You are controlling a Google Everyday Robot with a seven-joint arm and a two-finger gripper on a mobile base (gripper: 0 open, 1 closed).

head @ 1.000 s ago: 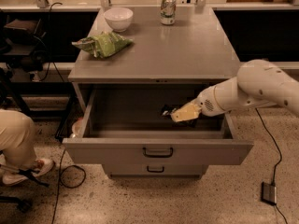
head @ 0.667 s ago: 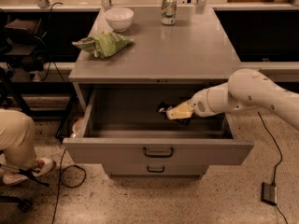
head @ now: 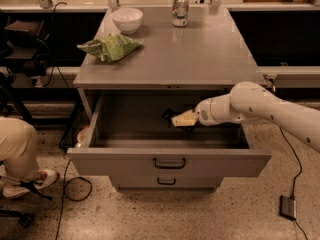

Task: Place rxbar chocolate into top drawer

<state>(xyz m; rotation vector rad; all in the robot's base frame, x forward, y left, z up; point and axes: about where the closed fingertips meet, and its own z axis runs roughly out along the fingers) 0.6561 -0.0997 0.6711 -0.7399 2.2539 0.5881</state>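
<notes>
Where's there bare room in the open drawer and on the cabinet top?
Top drawer: floor bare from its left wall to the rxbar chocolate; crowded mid-right, where the pincer reaches in by the bar. Cabinet top: front and right bare; green bag, bowl and can crowd the back and left.

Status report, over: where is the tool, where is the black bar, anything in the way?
Tool inside open wide grey metal drawer. Flat black-wrapped bar gripped at its tip, not yet released. No obstruction seen inside.
</notes>
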